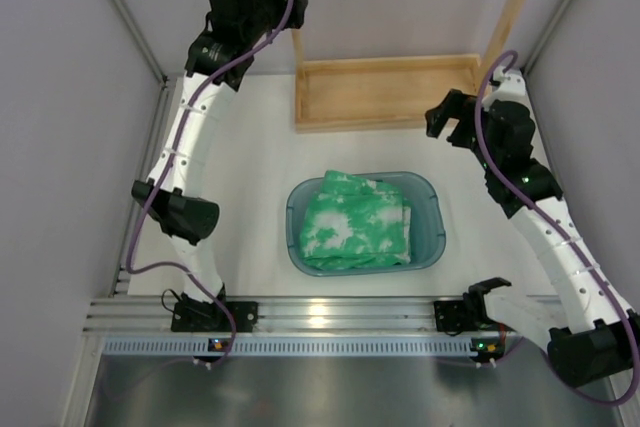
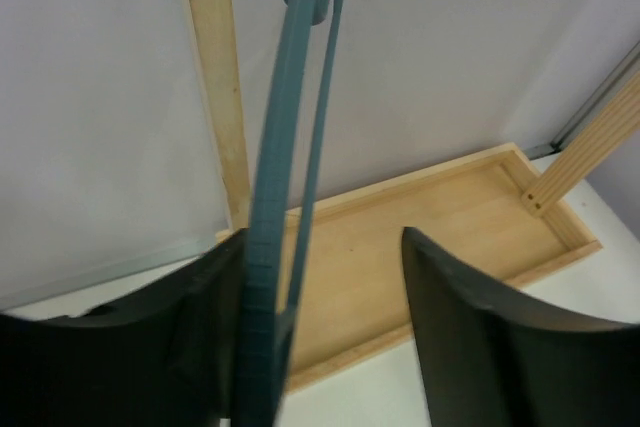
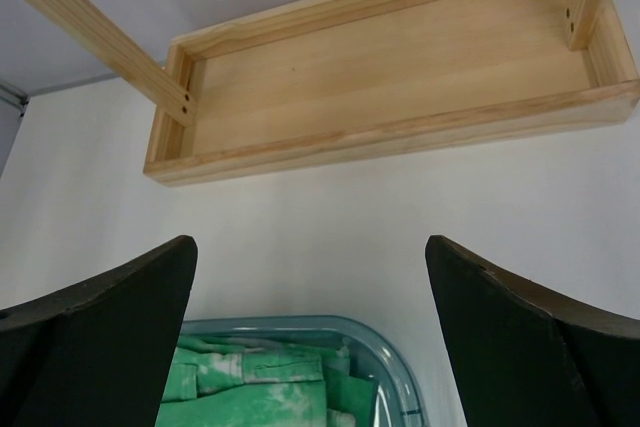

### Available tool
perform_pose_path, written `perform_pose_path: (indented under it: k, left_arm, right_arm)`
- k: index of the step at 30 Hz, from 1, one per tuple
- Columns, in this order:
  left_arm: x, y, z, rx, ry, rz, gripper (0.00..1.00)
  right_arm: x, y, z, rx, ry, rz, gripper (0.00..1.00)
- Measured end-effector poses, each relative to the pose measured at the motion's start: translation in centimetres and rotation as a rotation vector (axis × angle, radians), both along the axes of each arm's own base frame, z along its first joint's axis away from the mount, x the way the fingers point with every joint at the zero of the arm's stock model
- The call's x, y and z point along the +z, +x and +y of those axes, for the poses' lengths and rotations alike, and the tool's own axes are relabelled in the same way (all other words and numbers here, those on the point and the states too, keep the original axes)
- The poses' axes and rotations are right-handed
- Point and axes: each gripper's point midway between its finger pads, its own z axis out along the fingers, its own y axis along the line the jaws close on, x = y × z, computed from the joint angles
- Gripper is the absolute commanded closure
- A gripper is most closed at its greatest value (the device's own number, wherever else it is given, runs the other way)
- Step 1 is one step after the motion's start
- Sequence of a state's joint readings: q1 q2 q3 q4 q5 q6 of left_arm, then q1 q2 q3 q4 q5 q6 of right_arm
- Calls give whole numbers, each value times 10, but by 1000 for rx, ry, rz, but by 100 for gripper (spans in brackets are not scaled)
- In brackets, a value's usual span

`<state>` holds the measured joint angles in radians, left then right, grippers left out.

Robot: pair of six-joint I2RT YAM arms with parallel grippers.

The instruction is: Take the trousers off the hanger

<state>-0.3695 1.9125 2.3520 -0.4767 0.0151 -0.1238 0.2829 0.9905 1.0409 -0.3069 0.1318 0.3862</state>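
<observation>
- Trousers (image 1: 357, 224) lie folded in the basin (image 1: 432, 209), mid-bench, apart from the hanger (image 2: 275, 197); removal looks done.
- Hanger is far back and runs lengthwise through the left end effector (image 2: 322, 237), beside one finger; jaws spread, not clamping.
- Right end effector (image 3: 308, 242) is open, beyond the basin, nearer the trousers.
- Wooden rack (image 1: 385, 92) sits behind; nothing seems to block.

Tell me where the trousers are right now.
In the top view, the trousers lie folded inside the teal basin in the middle of the table, just on the near side of the wooden tray.
</observation>
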Motion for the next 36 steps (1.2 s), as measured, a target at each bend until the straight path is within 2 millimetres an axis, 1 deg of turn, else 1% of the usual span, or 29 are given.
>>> perform_pose_path:
  k: [1, 2, 6, 10, 11, 14, 16, 18, 20, 22, 24, 25, 26, 28, 29, 32, 34, 36]
  left_arm:
    - [0, -3, 1, -1, 2, 5, 26]
    - [2, -7, 1, -2, 0, 7, 15]
    - [19, -20, 7, 7, -13, -19, 13]
    - [44, -42, 19, 25, -28, -61, 10]
    - [51, -51, 24, 30, -33, -74, 10]
    - [65, -79, 39, 46, -39, -96, 9]
    - [74, -105, 55, 68, -48, -114, 9]
    - [76, -133, 74, 100, -56, -125, 8]
    - [74, -160, 92, 136, -65, -135, 8]
    - [65, -186, 107, 164, -80, -131, 8]
    - [53, -208, 117, 176, -101, -120, 8]
    - [36, -222, 122, 185, -111, -90, 8]
    - [32, -234, 127, 189, -134, -95, 8]
    - [8, -245, 131, 198, -145, -59, 8]
    - [-13, -254, 135, 207, -142, -21, 8]
    - [-55, -267, 141, 232, -142, 52, 7]
    - [-86, -272, 143, 241, -136, 110, 7]
    - [-114, -277, 144, 250, -131, 167, 7]
  right_arm:
    - [0, 0, 0, 2, 0, -1, 1]
    - [1, 0, 1, 7, -3, -2, 1]
    - [5, 2, 5, 31, -8, -11, 1]
    - [24, 6, 11, 59, 6, -40, 1]
    - [30, 7, 13, 67, 10, -52, 1]
    - [48, 8, 17, 90, 19, -94, 1]
    - [61, 8, 18, 101, 21, -127, 1]
    - [70, 7, 19, 108, 18, -149, 1]
    - [79, 6, 19, 113, 13, -172, 1]
    - [87, 5, 18, 116, 7, -196, 1]
    - [95, 1, 17, 119, 3, -221, 1]
    - [99, -2, 16, 120, 2, -236, 1]
    - [102, -4, 16, 120, 4, -246, 1]
    - [106, -7, 15, 120, 8, -263, 1]
    - [108, -10, 15, 123, 13, -279, 1]
    - [97, -19, 16, 143, 26, -286, 1]
    - [81, -26, 17, 155, 31, -273, 1]
    - [59, -31, 17, 162, 39, -242, 1]
